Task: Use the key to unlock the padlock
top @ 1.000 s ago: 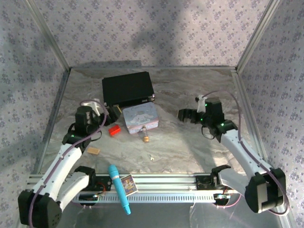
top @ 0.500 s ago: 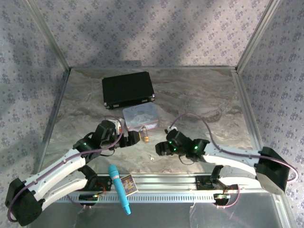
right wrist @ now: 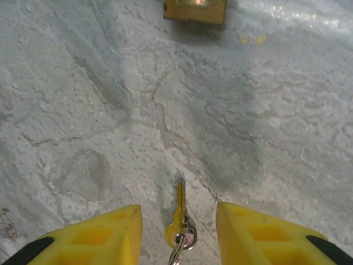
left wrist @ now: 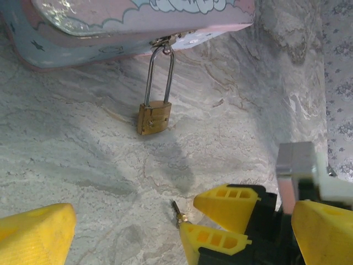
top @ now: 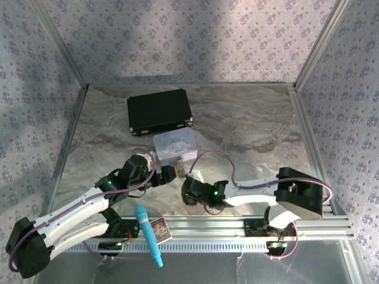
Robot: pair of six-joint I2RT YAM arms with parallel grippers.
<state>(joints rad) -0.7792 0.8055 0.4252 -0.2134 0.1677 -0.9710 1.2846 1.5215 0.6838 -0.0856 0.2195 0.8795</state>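
Brass-coloured key (right wrist: pixel 180 218) is lying flat on the marbled surface (right wrist: pixel 83 110) between the part-open, empty fingers of the right end effector (right wrist: pixel 176 212), which is narrowing for the pick-up. The next move calls for a square pinch on the thin bow. Padlock (left wrist: pixel 154 117) is resting just beyond, hooked to the pastel tin (left wrist: pixel 110 33). Left end effector (top: pixel 164 175) is waiting wide open and empty beside it. A second earlier both arms were standing back.
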